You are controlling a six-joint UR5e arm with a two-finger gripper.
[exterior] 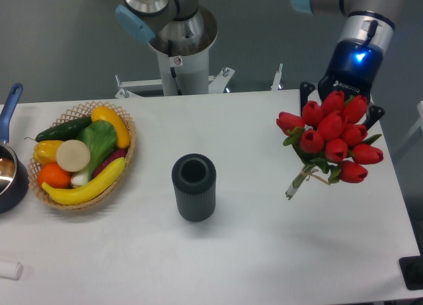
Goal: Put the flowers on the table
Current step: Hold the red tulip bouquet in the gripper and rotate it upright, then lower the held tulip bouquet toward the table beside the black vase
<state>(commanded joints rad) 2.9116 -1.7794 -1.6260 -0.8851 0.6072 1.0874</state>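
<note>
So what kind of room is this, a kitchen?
Probably a robot lab, not a kitchen: a robot arm's gripper holds tulips over a plain white table, with a toy-looking food basket as props.

We see bright, even overhead light; the white surface (264, 252) shows soft faint shadows, no glare, and the focus is sharp throughout.
</note>
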